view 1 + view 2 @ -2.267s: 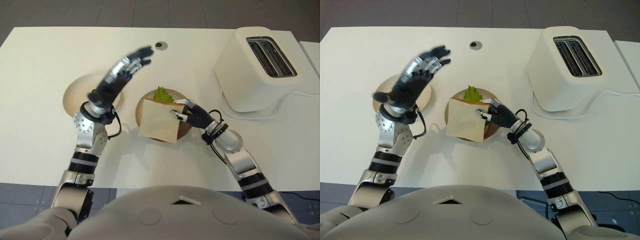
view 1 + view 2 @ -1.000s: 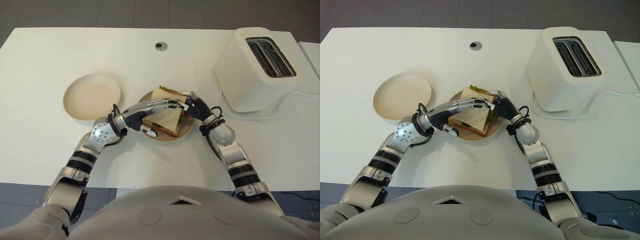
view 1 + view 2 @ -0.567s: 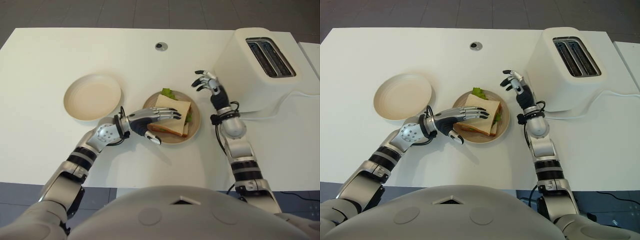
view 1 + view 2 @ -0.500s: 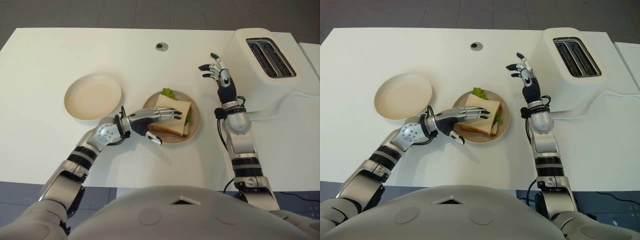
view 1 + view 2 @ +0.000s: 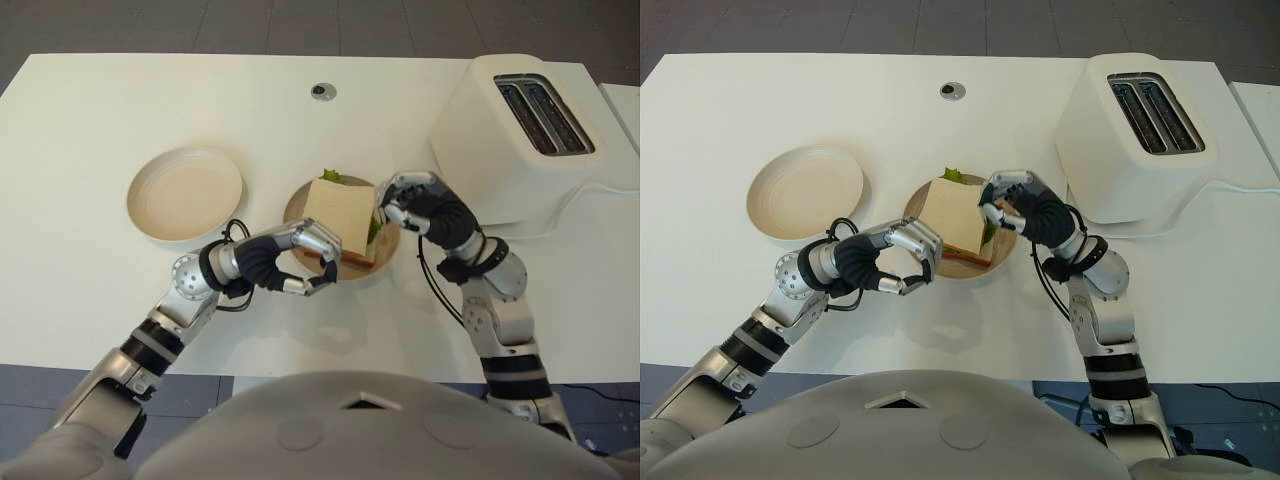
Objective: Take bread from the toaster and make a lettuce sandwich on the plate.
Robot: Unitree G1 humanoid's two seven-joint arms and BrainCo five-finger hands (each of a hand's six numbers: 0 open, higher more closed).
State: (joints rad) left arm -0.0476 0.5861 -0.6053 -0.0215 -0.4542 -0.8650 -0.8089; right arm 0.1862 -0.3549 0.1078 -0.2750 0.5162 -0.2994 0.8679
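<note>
Left hand (image 5: 275, 262) and right hand (image 5: 425, 205) flank sandwich (image 5: 340, 215) (lettuce (image 5: 330, 176) peeking).

Both views were from the head stereo pair, looking forward and down on the surface (image 5: 100, 120) from close above. The right eye sat slightly to the side, so the toaster (image 5: 1135, 130) landed further left in it. Overlap was near total: full surface width plus the floor (image 5: 300, 25) strip beyond.
</note>
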